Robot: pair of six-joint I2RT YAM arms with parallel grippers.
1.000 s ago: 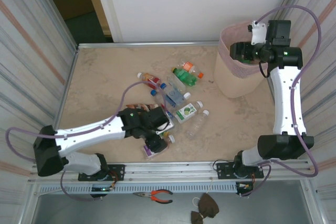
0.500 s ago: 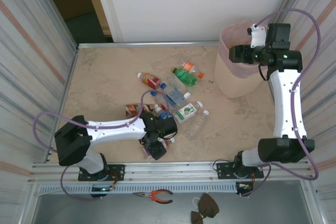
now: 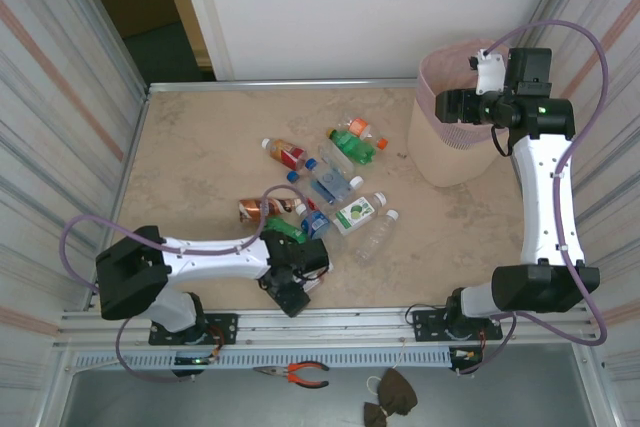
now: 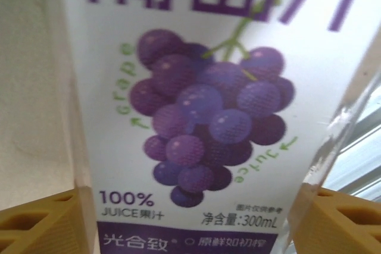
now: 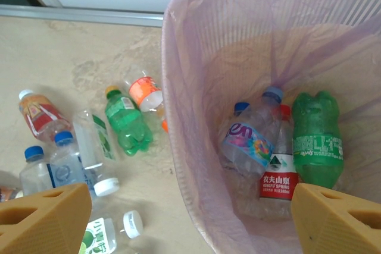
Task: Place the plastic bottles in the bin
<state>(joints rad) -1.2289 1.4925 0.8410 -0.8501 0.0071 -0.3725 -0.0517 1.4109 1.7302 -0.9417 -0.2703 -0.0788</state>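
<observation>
The left gripper [image 3: 290, 292] was open around a grape juice bottle [image 4: 196, 123], not yet clasping it, near the front edge of the table [image 3: 200, 147]. The right gripper [image 5: 190, 218] hung spread and empty over the bin [image 5: 169, 87] — some bottles [image 5: 317, 138] lay inside, other bottles [image 3: 330, 182] on the tabletop.

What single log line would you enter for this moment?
left gripper: astride purple-labelled grape-juice plastic bottle, not yet gripped | right gripper: open, empty, over pale pink plastic bin
</observation>
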